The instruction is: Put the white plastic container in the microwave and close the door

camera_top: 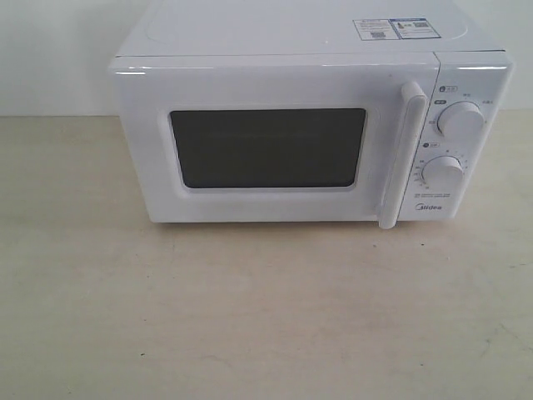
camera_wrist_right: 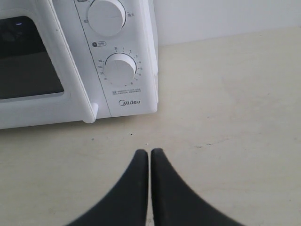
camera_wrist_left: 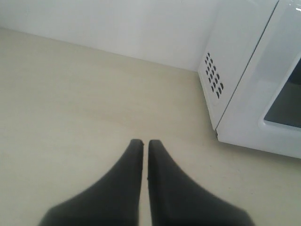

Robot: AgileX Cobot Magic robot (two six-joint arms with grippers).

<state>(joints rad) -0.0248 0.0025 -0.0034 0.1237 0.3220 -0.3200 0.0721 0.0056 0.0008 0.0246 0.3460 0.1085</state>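
The white Midea microwave point(camera_top: 308, 125) stands at the back of the table, its door point(camera_top: 266, 148) shut flat, with a dark window and a long vertical handle point(camera_top: 402, 154). Two round knobs point(camera_top: 460, 119) sit on its right panel. The white plastic container shows in no view. My left gripper point(camera_wrist_left: 145, 141) is shut and empty above bare table, off the microwave's vented left side point(camera_wrist_left: 214, 77). My right gripper point(camera_wrist_right: 150, 151) is shut and empty in front of the microwave's knob panel point(camera_wrist_right: 120, 69). Neither gripper appears in the exterior view.
The beige tabletop point(camera_top: 250, 317) stretches in front of the microwave. A white wall point(camera_top: 50, 50) stands behind it. Stickers point(camera_top: 391, 27) lie on the microwave's top.
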